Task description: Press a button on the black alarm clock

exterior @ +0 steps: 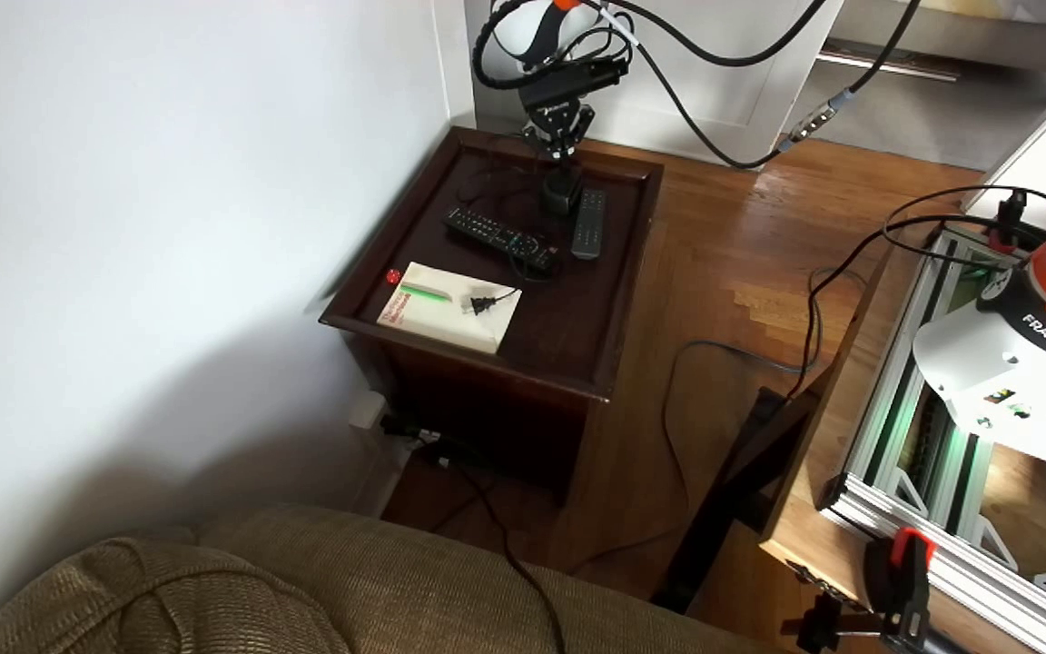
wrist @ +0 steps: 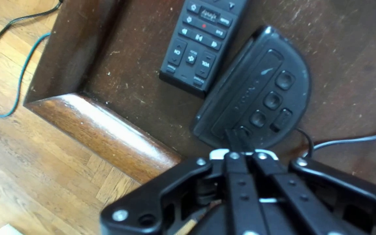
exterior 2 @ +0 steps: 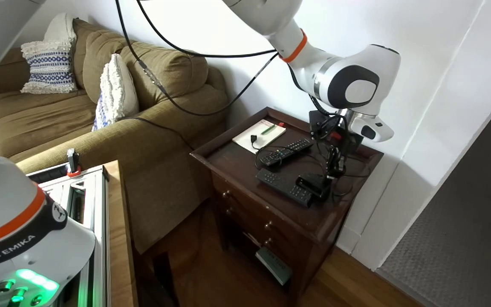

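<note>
In an exterior view, the side table (exterior: 568, 336) stands with the wall (exterior: 169, 163) at its left, the sofa (exterior: 241, 590) before it and the workbench (exterior: 836, 427), bearing the robot's base (exterior: 1013, 391), at its right. On the side table, toward the far end, sits the alarm clock (exterior: 562, 193), 1 remote (exterior: 588, 222) just to its right and another remote (exterior: 498, 238) nearer and to the left, while in the wrist view the gripper (wrist: 238, 138) is over the clock's lower end, touching or apart I cannot tell. Nearer the sofa lies a book (exterior: 464, 324) with a pen (exterior: 426, 292) and a plug (exterior: 483, 305) on it and a small object (exterior: 393, 276) just beside its left edge.
</note>
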`<control>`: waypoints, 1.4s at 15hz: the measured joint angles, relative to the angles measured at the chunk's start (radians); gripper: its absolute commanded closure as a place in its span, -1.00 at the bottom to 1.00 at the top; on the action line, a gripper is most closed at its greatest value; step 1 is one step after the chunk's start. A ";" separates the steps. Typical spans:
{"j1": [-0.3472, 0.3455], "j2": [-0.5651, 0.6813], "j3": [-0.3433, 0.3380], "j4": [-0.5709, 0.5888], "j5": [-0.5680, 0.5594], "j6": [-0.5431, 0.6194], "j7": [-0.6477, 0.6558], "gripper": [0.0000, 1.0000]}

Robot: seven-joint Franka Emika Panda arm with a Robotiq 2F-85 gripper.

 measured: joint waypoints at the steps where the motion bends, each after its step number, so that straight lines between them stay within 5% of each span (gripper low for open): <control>1: 0.012 0.002 -0.007 0.000 -0.014 0.000 0.024 1.00; 12: 0.159 0.056 -0.087 0.055 -0.212 -0.069 0.473 1.00; 21: 0.129 0.108 -0.044 0.167 -0.228 -0.205 0.484 1.00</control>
